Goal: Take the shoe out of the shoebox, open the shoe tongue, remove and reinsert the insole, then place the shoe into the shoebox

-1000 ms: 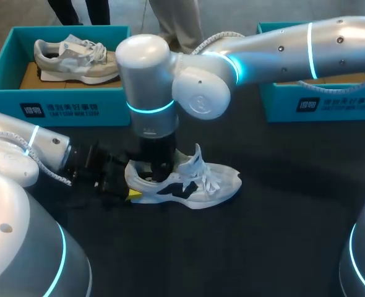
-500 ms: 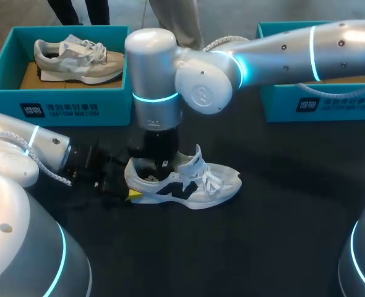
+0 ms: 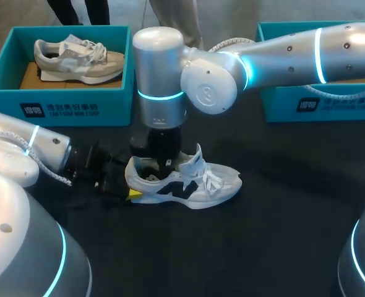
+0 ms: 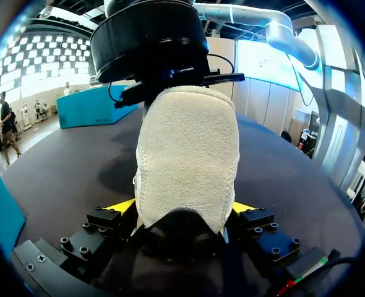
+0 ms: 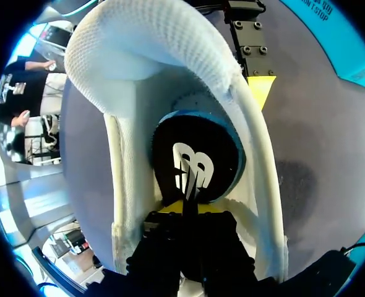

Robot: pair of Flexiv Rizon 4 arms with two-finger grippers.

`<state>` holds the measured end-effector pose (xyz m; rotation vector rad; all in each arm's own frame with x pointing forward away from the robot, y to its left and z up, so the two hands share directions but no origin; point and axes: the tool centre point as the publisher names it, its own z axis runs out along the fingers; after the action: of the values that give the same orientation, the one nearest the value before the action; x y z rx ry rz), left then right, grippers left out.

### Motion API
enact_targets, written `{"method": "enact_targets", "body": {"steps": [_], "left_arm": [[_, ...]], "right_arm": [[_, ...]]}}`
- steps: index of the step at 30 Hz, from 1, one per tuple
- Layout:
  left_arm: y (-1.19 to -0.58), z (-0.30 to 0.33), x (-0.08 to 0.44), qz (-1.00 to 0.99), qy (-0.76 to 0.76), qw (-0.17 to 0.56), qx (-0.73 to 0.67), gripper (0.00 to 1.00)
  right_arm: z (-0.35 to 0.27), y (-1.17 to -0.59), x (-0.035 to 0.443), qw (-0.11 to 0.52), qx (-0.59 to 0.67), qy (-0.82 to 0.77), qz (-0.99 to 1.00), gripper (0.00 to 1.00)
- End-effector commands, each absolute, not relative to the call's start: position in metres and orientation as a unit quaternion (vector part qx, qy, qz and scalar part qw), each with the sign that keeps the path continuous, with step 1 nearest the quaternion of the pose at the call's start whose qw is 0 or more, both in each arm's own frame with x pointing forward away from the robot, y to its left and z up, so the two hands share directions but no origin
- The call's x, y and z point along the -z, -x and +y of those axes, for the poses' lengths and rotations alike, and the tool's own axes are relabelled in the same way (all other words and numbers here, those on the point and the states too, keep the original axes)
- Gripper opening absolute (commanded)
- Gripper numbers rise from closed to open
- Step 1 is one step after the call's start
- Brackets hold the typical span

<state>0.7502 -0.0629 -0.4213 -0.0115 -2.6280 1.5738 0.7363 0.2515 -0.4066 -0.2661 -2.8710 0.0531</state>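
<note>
- The shoe (image 3: 195, 182) stands upright on the table (image 3: 281, 235), outside both boxes, with its toe toward my right side and its heel toward my left arm.
- Its tongue stands up and forward, so the mouth of the shoe is wide open.
- The insole (image 5: 198, 154), black with a white mark and a blue edge, lies inside the shoe at the heel end.
- The right gripper (image 5: 185, 209) reaches straight down into the mouth of the shoe. Its yellow tips are pressed almost together, and the insole's front part appears pinched between them.
- The left gripper (image 4: 182, 209) lies low along the table behind the shoe. Its jaws are spread to the width of the heel, one yellow tip touching each side, so it clamps the heel.
- The left box (image 3: 59, 108), teal, stands at the far left of the table, well apart from the shoe, with the other shoe (image 3: 77, 59) lying in it.
- The right box (image 3: 322, 105), also teal, stands at the far right, partly hidden behind the right arm.
</note>
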Motion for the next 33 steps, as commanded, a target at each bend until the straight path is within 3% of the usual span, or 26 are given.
{"method": "enact_targets", "body": {"steps": [1,33], "left_arm": [[-0.751,-0.062,0.422,-0.858,0.003,0.039,-0.512,0.00],[-0.751,-0.062,0.422,-0.858,0.003,0.039,-0.512,0.00]], "right_arm": [[0.233,-0.733,0.418,0.117,-0.017,0.100,-0.988,0.00],[0.206,-0.761,0.352,0.007,0.075,0.167,-0.983,0.00]]}}
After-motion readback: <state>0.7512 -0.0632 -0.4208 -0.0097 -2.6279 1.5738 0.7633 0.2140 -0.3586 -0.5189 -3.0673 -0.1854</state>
